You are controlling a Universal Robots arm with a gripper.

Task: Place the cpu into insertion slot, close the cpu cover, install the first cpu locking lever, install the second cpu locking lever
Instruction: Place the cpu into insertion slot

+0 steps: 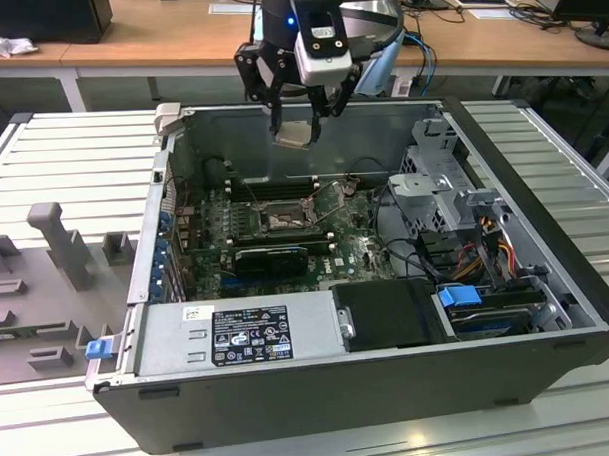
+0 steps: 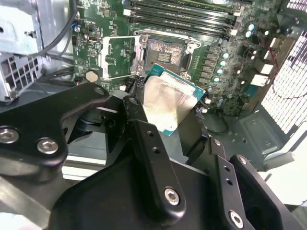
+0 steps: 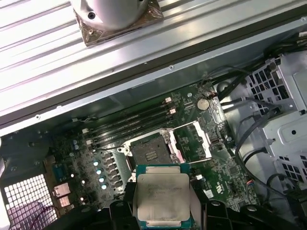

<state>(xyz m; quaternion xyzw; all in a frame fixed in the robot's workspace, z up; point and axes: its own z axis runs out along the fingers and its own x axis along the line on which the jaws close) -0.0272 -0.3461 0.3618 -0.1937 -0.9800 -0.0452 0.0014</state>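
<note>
The gripper [image 1: 297,126] is clamped on the cpu [image 3: 161,194], which it holds flat and metal face up, well above the insertion slot [image 3: 150,153]. The slot is bare. The cpu cover [image 3: 192,141] lies swung open just beside the slot.

Clearance | open air lay between gripper [image 1: 297,126], clamped on cpu [image 1: 294,136], and uncovered insertion slot [image 1: 281,220] below | cpu cover [image 3: 192,141] stood swung open just beside slot | memory slots [image 1: 268,187] flanked slot toward far wall of case [image 1: 390,395], black card [image 1: 271,257] toward near wall | drive cage [image 1: 438,183] and cables [image 1: 497,236] crowded case edge at exterior view's right
</note>
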